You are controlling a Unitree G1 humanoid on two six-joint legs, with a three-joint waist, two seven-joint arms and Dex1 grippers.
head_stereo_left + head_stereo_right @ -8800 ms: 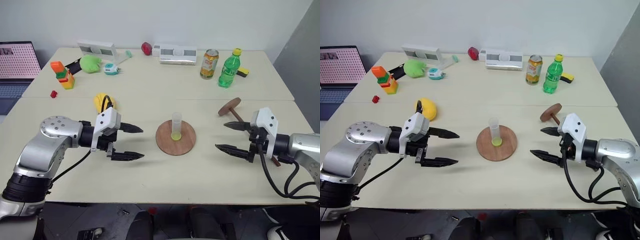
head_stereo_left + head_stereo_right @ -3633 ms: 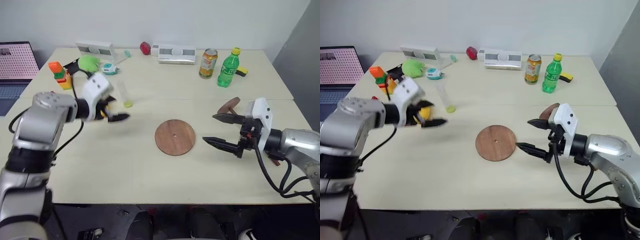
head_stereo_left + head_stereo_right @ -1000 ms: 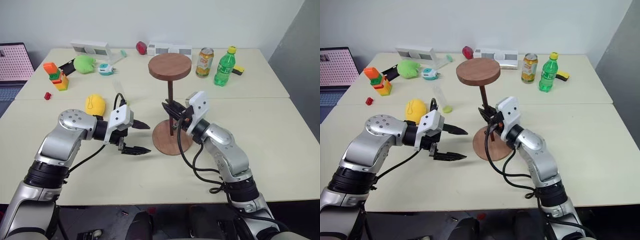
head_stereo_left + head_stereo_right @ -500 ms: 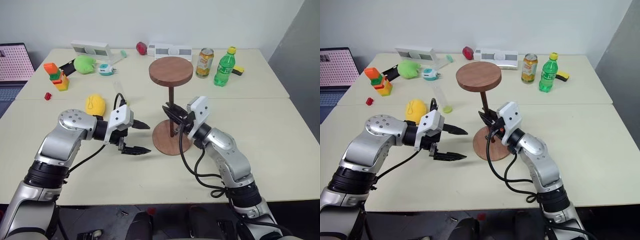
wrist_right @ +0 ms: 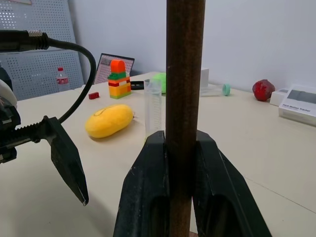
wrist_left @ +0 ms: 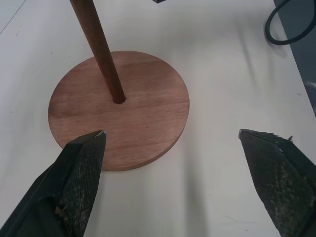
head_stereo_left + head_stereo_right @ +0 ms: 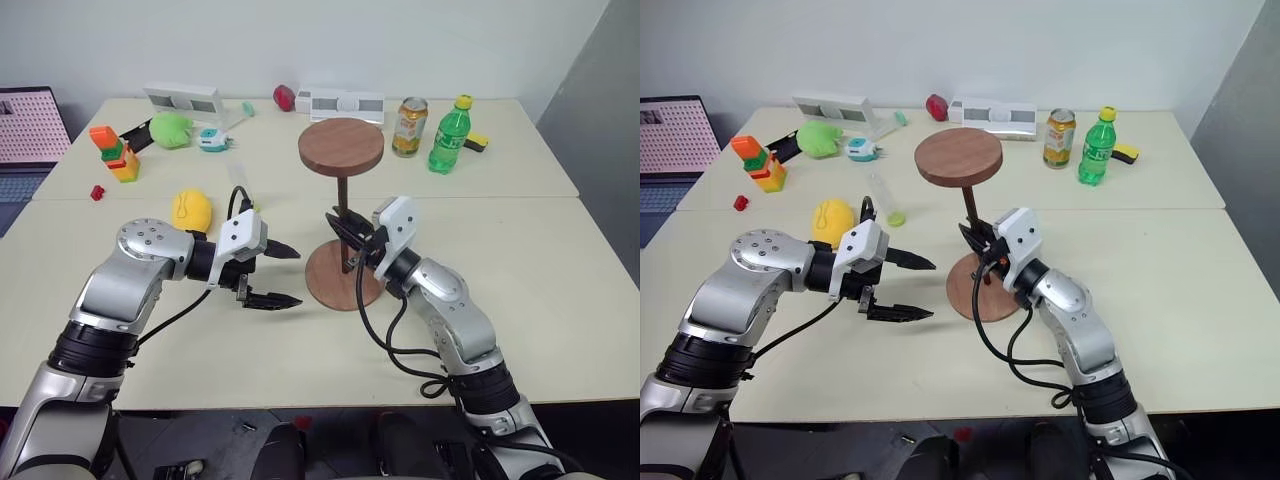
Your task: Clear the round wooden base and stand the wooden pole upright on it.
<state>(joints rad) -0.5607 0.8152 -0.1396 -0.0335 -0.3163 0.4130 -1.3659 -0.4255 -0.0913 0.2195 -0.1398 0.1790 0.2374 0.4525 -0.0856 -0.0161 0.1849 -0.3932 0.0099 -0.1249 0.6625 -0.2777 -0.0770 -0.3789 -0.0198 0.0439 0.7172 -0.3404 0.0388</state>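
The left gripper (image 7: 285,275) is seen hovering just left of the round wooden base (image 7: 343,274), its two black fingers spread wide and nothing held between them. The base lies flat on the worktop (image 7: 560,300) near the middle, with no other object resting on it. The wooden pole (image 7: 342,212) is stood upright with its lower end entered in the base's centre hole (seen in the left wrist view), the fixed disc uppermost. The right gripper (image 7: 345,238) is clamped shut on the pole's shaft, around the middle, well above the base. Farther left, a yellow toy (image 7: 190,209) and a clear tube (image 7: 883,197) are noted. At the far edge, a can (image 7: 407,113) and a green bottle (image 7: 448,135) stand together.
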